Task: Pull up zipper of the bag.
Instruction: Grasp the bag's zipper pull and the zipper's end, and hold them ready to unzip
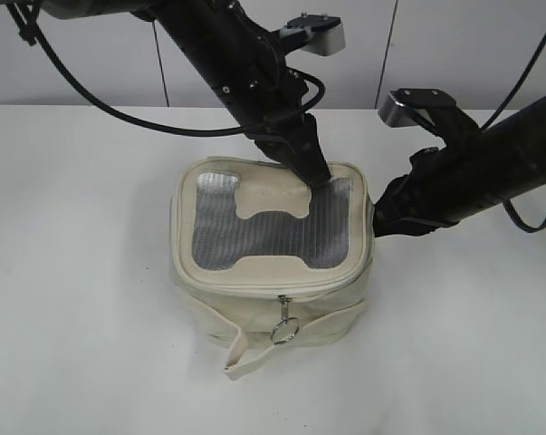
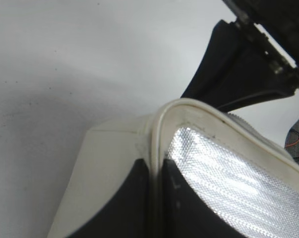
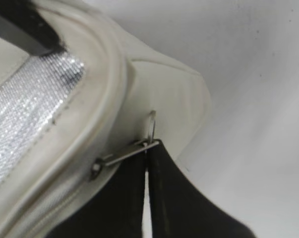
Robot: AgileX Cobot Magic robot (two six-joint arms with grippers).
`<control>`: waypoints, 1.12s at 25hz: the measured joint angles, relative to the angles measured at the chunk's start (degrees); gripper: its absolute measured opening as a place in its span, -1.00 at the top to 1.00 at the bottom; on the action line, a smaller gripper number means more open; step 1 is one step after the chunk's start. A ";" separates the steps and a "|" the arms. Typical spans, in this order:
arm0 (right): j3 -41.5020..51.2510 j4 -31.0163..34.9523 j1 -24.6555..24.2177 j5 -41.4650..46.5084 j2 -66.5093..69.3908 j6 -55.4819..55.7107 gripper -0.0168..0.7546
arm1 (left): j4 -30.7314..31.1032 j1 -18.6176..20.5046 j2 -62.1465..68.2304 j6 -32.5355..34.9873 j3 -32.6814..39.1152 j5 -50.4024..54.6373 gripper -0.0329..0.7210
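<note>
We see the bag [image 1: 273,263] sitting near the middle of the white counter [image 1: 73,272], its grey mesh top panel [image 1: 218,237] facing up with cream patches at its back and front edges; the cream strap [image 1: 254,349] trails from the lower front side and its loose end lies on the counter. The zipper [image 1: 254,288] runs round the top rim; at the front a small silver pull hangs down with a round ring [image 1: 285,330] below it, resting against the bag's front wall.

The left tool [image 1: 313,172] comes down from the upper left onto the back right part of the bag's top; in the left wrist view its two dark fingers [image 2: 129,203] stand close together with the raised cream rim of the bag [image 2: 156,144] pinched between them, so we read it as nearly closed and gripping that rim edge.

The right tool [image 1: 377,222] reaches in from the right and meets the bag's right side, just under the rim; in the exterior view its tip is hidden against the fabric. In the right wrist view its fingers [image 3: 179,198] are drawn together with only a thin slit between them, and a second silver zipper pull [image 3: 127,151] lies at their tips, its end caught between them; a small wire loop [image 3: 152,124] stands up just above that spot; the pull's other end sits on the zipper track under the rim.
</note>
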 joint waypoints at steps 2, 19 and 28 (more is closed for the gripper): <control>0.00 -3.74 0.00 0.62 -1.08 5.11 0.93 | 0.00 0.00 0.00 0.00 0.00 0.00 0.81; -0.16 -14.97 0.00 13.59 -7.19 15.33 0.93 | -0.05 0.00 0.00 -1.33 -0.05 0.13 0.81; -0.65 -16.80 2.94 15.15 -7.63 16.35 0.93 | -0.40 -0.11 0.00 -1.81 -0.05 0.79 0.81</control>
